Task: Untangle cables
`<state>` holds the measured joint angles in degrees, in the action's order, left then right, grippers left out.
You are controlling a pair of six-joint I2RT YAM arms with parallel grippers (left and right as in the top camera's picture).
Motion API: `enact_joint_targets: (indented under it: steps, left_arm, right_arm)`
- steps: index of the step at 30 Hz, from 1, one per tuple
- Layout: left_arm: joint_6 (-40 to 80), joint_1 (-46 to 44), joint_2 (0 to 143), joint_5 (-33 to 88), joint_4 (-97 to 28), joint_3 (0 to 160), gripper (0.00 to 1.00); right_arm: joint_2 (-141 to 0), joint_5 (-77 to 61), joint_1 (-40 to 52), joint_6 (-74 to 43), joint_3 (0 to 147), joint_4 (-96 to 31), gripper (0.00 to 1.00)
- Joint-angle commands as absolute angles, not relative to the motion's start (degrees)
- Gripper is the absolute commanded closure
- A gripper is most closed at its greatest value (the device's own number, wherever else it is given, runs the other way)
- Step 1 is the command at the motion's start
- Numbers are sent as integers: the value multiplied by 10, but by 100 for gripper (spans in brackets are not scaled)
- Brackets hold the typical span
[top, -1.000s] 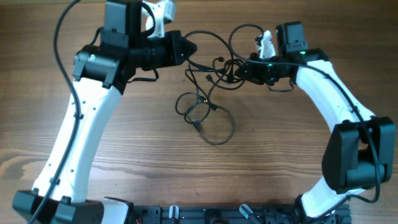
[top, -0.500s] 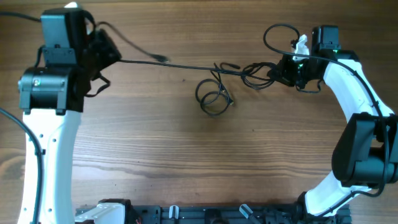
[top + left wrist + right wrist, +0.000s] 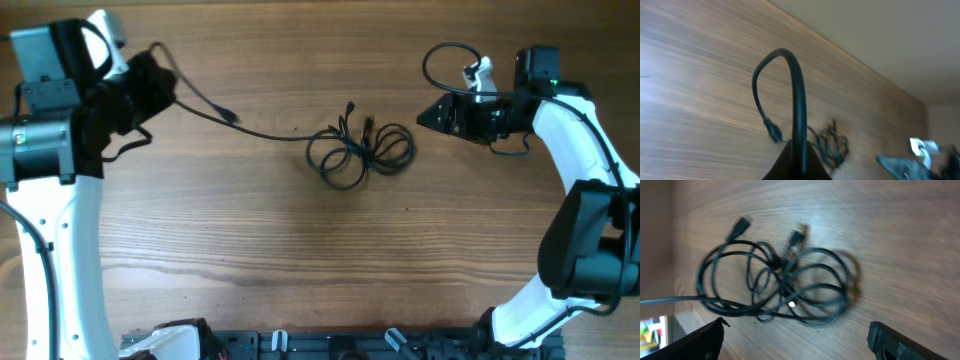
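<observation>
The cables (image 3: 360, 152) lie bunched up in the middle of the table (image 3: 300, 260). The left gripper (image 3: 162, 86) pinches one end tight. The right gripper (image 3: 428, 114) is wide and empty. Pull slowly, and hold the rest down with the right one

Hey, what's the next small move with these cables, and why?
Probably bring the open right end effector to the tangled bundle and close on a loop. The left end effector is shut on one cord running to the bundle; nothing pins the bundle, so pulling would likely just drag it.
</observation>
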<state>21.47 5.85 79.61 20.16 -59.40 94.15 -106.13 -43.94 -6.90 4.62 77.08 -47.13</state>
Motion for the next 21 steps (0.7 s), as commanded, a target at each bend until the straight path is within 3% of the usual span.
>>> enact_joint_targets:
  steps: [1,8,14,21]
  left_arm:
    - [195,21,789,261,-592,956,96]
    - [230,10,800,188,-597,956,96]
    - [231,11,817,201,-601,956,96]
    - [231,64,818,201,-609,956,96]
  right_arm:
    - [-997,-485,-43,90,791,-469,5]
    - [-999,-429,99,33,790,-424,13]
    - [-1009,-429,200,263,790,-382,13]
    - [-1037,-435,208,320,771,-382,20]
